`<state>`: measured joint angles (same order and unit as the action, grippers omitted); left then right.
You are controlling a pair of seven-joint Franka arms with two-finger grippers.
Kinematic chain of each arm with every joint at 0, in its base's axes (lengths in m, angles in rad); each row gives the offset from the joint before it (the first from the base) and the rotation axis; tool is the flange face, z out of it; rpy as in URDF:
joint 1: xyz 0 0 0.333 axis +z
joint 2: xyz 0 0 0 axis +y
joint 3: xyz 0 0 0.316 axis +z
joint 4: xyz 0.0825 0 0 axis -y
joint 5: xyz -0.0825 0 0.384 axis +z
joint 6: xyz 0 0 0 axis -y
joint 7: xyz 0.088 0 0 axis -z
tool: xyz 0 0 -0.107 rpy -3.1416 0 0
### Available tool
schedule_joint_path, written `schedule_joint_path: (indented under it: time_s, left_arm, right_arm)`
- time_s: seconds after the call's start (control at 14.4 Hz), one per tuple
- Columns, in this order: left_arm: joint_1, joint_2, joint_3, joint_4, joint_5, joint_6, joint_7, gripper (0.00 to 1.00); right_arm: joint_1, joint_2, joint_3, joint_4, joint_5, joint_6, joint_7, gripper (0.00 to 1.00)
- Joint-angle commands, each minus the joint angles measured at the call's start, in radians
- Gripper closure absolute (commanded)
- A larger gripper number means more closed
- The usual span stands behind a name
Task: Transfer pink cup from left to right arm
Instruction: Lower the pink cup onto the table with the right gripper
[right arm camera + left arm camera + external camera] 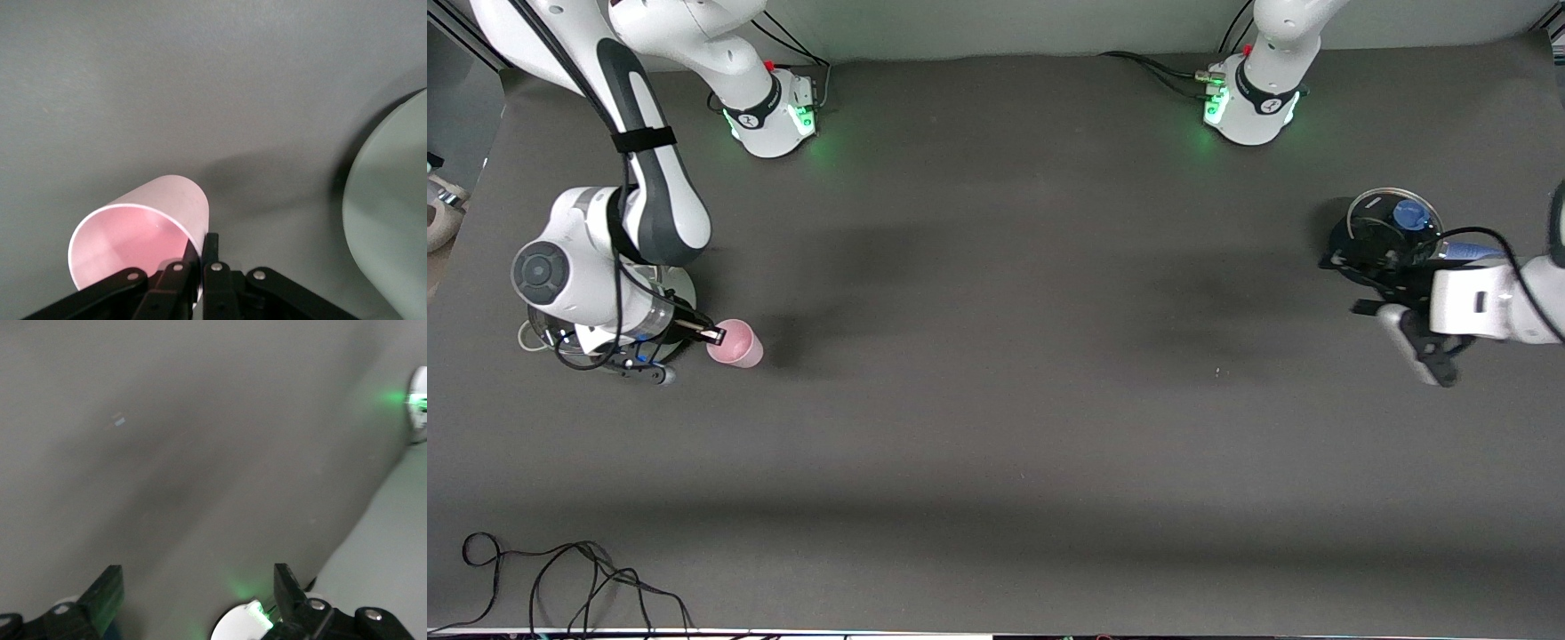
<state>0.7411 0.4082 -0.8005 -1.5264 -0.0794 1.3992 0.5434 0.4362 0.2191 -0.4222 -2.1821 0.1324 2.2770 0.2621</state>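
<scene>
The pink cup (737,345) is a small, plain pale pink tumbler at the right arm's end of the table. My right gripper (713,336) is shut on the cup's rim. In the right wrist view the cup (153,227) is tilted with its mouth toward the camera. There my right gripper (203,252) has one finger inside the wall and one outside it. My left gripper (1427,363) is open and empty over the left arm's end of the table, far from the cup. In the left wrist view the left gripper (197,585) shows bare table and a white arm base with a green light between its fingers.
A black pot with a glass lid and blue knob (1392,227) stands beside the left gripper. A round lidded pot (560,342) lies under the right wrist; its pale rounded edge (390,220) shows beside the cup. Loose cables (560,578) lie at the table's near edge.
</scene>
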Motion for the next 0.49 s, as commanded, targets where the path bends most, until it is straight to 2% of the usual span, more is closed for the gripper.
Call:
schedule_joint_path:
  time_s: [0.0, 0.14, 0.42]
  left_arm:
    - [-0.003, -0.039, 0.037, 0.061, 0.070, -0.063, -0.091, 0.00]
    - [-0.009, -0.074, 0.032, 0.084, 0.153, -0.069, -0.132, 0.00]
    - [-0.014, -0.127, 0.030, 0.075, 0.168, -0.089, -0.370, 0.00]
  right_arm:
    - [0.009, 0.006, -0.006, -0.025, -0.022, 0.035, -0.015, 1.00]
    - [0.009, 0.022, -0.006, -0.025, -0.020, 0.053, -0.014, 1.00]
    - [0.009, 0.051, -0.007, -0.025, -0.013, 0.064, -0.012, 1.00]
